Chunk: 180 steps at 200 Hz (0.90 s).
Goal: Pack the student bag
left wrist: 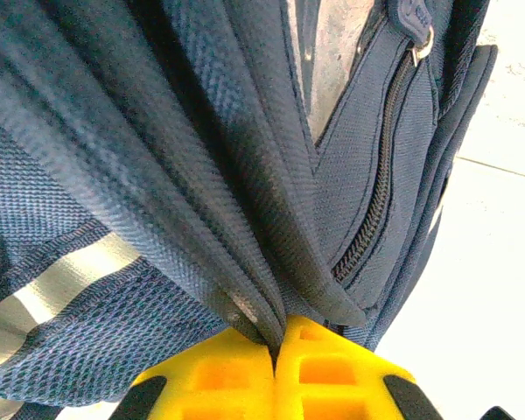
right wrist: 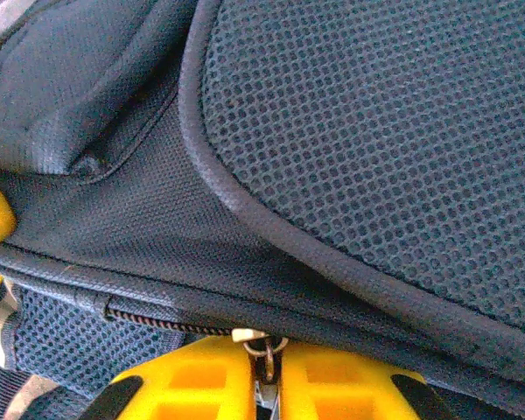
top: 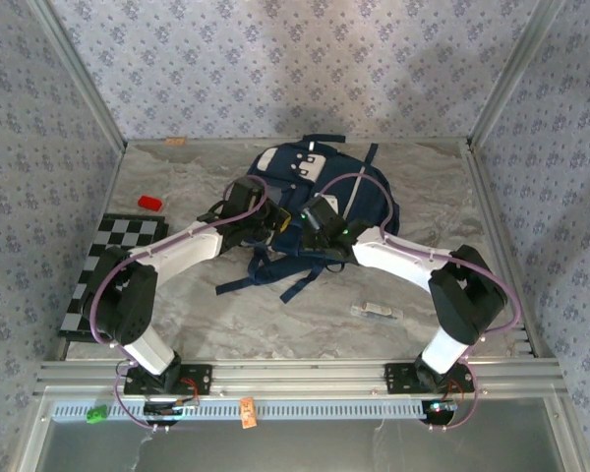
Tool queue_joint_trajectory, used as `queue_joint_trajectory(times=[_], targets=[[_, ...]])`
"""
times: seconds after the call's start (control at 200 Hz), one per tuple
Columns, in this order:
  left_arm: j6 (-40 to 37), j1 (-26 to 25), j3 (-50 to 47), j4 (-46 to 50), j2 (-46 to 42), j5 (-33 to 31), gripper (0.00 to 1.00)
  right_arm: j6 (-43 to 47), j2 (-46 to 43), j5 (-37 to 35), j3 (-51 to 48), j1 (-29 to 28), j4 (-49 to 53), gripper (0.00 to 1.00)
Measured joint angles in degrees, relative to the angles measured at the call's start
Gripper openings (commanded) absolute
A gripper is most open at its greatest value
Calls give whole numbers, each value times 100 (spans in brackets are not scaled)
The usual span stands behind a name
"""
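The student bag (top: 320,182), a navy-blue backpack with white patches, lies at the back middle of the table with its straps (top: 275,275) trailing toward me. My left gripper (top: 264,224) reaches its near left side. In the left wrist view that gripper (left wrist: 278,339) is shut on a folded edge of the bag's fabric (left wrist: 245,289), beside a zipper (left wrist: 376,201). My right gripper (top: 307,222) meets the bag from the right. In the right wrist view its yellow fingers (right wrist: 201,385) are shut on the metal zipper pull (right wrist: 268,348) below the mesh back panel (right wrist: 376,131).
A red object (top: 150,203) lies at the back left and a checkerboard (top: 113,261) along the left edge. A small pale item (top: 377,311) rests on the table in front of the right arm. Metal frame posts and patterned walls enclose the table.
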State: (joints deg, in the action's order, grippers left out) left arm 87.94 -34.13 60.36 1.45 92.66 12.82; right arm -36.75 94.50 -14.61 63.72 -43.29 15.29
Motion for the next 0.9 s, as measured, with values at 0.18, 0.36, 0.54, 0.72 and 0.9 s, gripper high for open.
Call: queue_joint_trajectory(times=[0.18,0.36,0.54,0.72,0.9], targets=[[-83,57,0,11,0,55,0,105,-166,-122,-2,-52,280,0],[-299,234,0,142,-76,284,0,13,-673,-96,-267,46,629,0],[-658,581,2,409,-138,505,0,-24,-1403,-2,-916,424,1023,0],[-1110,870,175,789,-96,726,0,352,-1849,188,-1185,713,1158,0],[-1709,1189,881,1097,413,938,0,669,-1860,693,-1178,332,1036,0]])
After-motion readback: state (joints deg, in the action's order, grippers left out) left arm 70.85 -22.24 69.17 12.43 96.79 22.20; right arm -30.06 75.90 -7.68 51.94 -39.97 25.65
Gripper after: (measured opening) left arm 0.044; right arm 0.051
